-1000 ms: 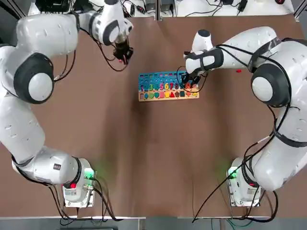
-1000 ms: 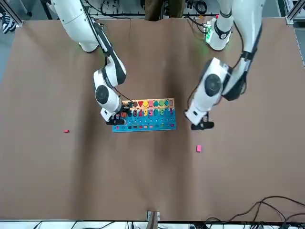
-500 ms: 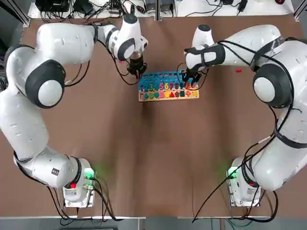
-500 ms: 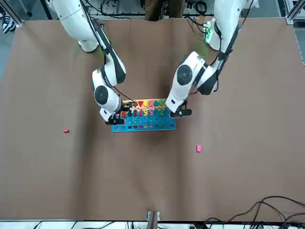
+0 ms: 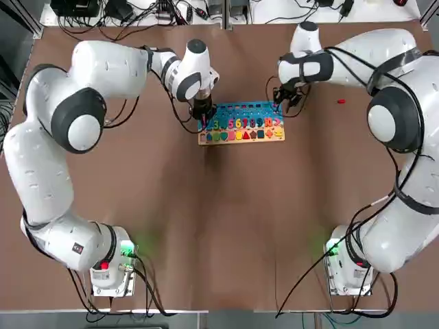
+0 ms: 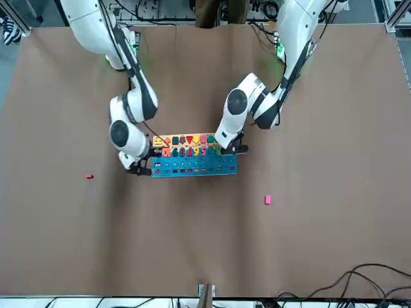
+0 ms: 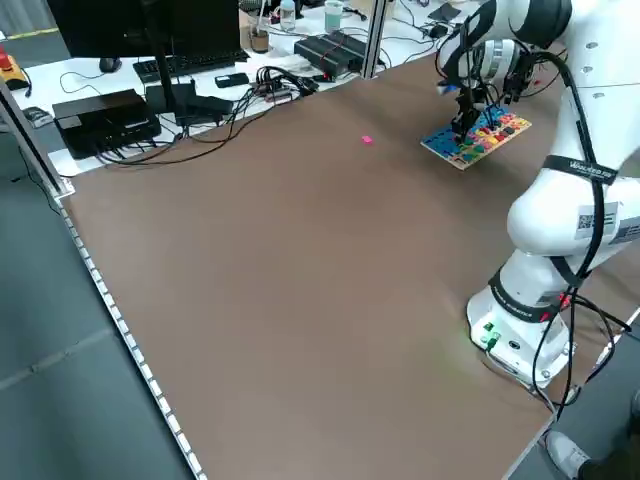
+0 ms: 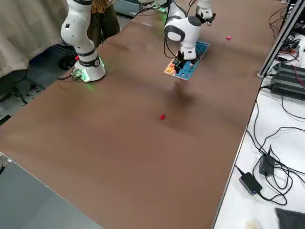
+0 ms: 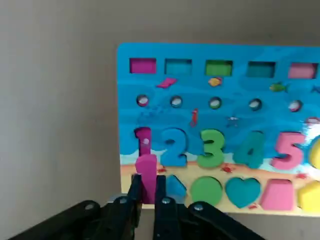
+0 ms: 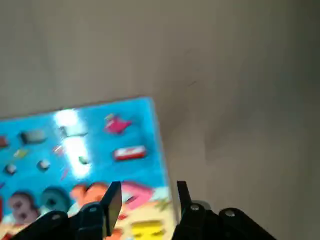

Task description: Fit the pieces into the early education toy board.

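The early education toy board [image 5: 240,124] lies flat in the middle of the table's far half, blue with coloured numbers and shapes. My left gripper [image 5: 202,115] hangs over its left end, shut on a pink piece [image 9: 146,170] held upright just above the number 1 of the board [image 9: 225,115]. At the far right corner of the board [image 10: 90,135] my right gripper [image 10: 148,192] stands open with nothing between its fingers. One red piece [image 5: 341,101] lies loose to the right of the board. Another pink piece [image 6: 268,199] lies loose beyond the board's left end.
Cables, power bricks and boxes line the white bench past the table's far edge. The brown table top around the board [image 6: 192,164] holds only the two loose pieces. Both arm bases stand at the near edge.
My left gripper swung in from the far left to the board's left end, carrying the pink piece. My right gripper drew back from the board's right end to its far right corner.
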Robot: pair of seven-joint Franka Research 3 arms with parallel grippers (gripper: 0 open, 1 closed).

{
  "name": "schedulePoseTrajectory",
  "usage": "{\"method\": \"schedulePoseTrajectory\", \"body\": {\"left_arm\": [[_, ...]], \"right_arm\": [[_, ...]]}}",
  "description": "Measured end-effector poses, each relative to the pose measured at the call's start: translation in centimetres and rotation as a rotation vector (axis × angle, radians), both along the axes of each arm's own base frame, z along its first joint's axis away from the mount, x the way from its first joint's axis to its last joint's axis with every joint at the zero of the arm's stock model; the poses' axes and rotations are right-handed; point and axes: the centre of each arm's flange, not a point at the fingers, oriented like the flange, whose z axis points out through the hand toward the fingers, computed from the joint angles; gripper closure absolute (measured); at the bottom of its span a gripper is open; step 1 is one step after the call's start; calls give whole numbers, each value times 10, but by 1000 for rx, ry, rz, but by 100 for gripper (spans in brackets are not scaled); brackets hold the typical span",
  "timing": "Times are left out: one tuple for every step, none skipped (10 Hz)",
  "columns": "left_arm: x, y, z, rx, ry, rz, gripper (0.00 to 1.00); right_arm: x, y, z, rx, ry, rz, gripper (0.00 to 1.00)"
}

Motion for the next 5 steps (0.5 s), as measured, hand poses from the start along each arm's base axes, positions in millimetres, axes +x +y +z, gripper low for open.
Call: {"method": "schedulePoseTrajectory", "body": {"left_arm": [[2,2,-5,7,-4,-5,86],[4,3,-9,7,-5,-5,86],[5,3,-13,4,-4,-4,86],[7,3,-17,0,-4,-2,86],[8,3,-22,-3,-2,-1,86]], "right_arm": [[11,-29,2,-21,-10,-62,46],[20,-57,5,-41,-19,-124,45],[28,-86,9,-59,-30,-172,35],[34,-110,13,-71,-41,-211,32],[41,-129,17,-73,-51,-244,25]]}}
